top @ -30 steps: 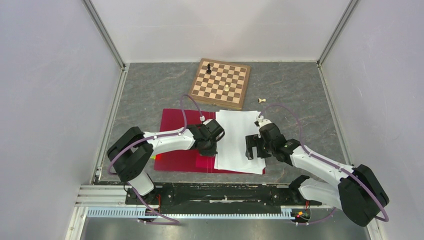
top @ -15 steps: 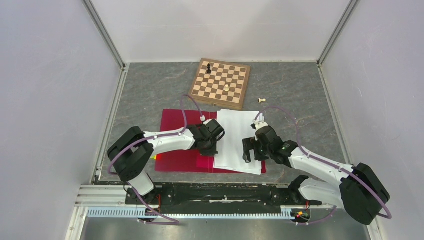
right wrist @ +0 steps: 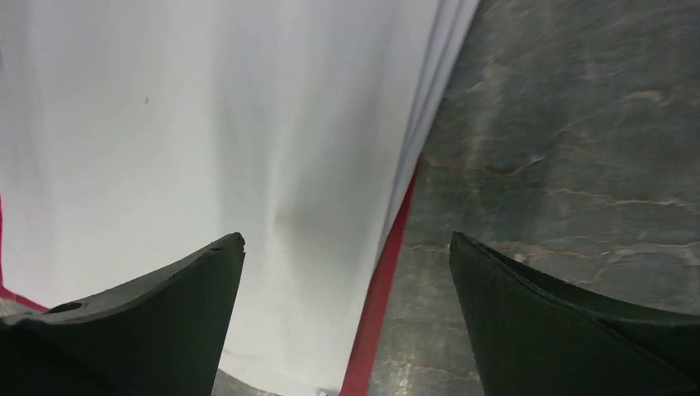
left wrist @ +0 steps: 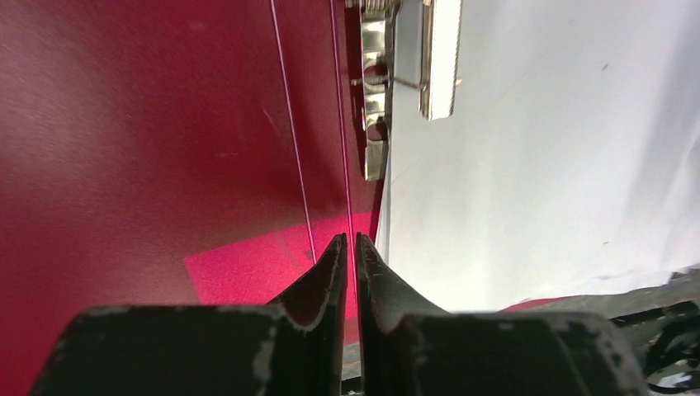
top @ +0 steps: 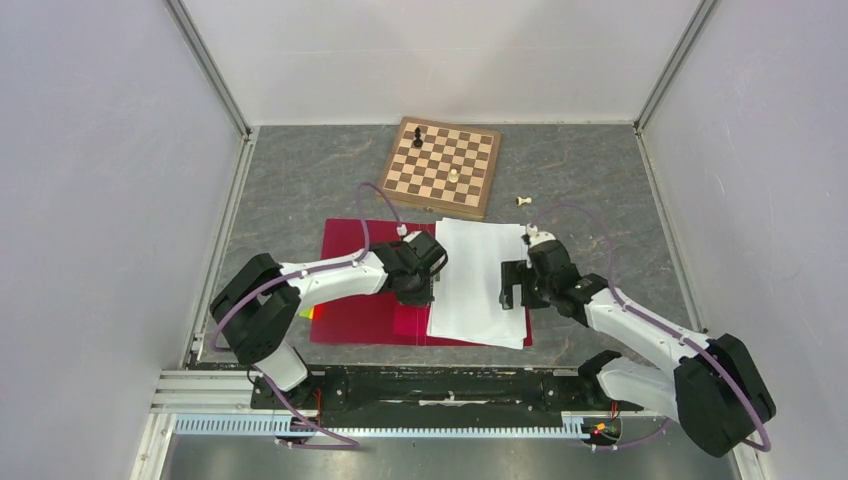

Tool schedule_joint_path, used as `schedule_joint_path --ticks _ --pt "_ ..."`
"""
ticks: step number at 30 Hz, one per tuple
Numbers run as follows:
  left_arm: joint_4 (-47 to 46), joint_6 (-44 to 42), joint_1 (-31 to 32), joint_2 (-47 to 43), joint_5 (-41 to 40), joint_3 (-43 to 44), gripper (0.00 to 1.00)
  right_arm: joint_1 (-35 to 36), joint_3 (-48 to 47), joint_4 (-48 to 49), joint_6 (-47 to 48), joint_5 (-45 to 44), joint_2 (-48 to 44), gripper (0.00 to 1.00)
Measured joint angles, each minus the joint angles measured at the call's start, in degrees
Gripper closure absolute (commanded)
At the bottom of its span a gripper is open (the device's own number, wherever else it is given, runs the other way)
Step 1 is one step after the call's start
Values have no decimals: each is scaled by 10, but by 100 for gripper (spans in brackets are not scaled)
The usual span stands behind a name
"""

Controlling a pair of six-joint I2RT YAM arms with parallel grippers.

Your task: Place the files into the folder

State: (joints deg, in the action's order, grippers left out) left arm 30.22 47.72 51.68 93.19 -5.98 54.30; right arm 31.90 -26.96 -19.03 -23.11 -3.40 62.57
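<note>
The crimson folder [top: 355, 270] lies open and flat on the table. The white files [top: 475, 285] lie on its right half. In the left wrist view the folder [left wrist: 148, 124] fills the left, the files [left wrist: 536, 148] the right, with the metal clip [left wrist: 376, 91] at the spine. My left gripper [top: 422, 292] [left wrist: 351, 243] is shut and empty, its tips on the folder just left of the paper edge. My right gripper [top: 514, 290] [right wrist: 347, 247] is open over the files' right edge [right wrist: 206, 124], straddling the folder's red border [right wrist: 384, 289] and the bare table.
A wooden chessboard [top: 441, 166] with two pieces stands behind the folder. A loose white chess piece [top: 523, 201] lies on the grey table [top: 620, 200] to its right. Grey walls close in on three sides.
My right gripper moved toward the near side of the paper, then back away and to the right, to the files' right edge. My left gripper shifted slightly away from me.
</note>
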Motion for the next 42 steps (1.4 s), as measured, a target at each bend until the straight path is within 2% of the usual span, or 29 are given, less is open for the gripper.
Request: schedule_joint_path --ticks 5,8,13,18,26,33,42 --pt "7 -7 -41 -7 2 29 87 -97 -17 44 13 34 19 2" --pt "3 -12 -80 3 5 50 89 -131 -30 85 14 41 53 2" --pt "-11 -24 -144 74 5 122 89 -169 -54 163 10 57 137 2" --pt "-16 -37 -169 162 2 215 90 -179 -88 221 2 61 214 2" --pt "-5 -42 -171 235 1 281 90 -180 -108 274 -17 77 256 2" --pt "3 -45 -171 259 1 313 90 -170 -123 289 -24 91 277 2" --pt "9 -46 -175 260 1 315 90 -146 -153 277 -19 77 301 2"
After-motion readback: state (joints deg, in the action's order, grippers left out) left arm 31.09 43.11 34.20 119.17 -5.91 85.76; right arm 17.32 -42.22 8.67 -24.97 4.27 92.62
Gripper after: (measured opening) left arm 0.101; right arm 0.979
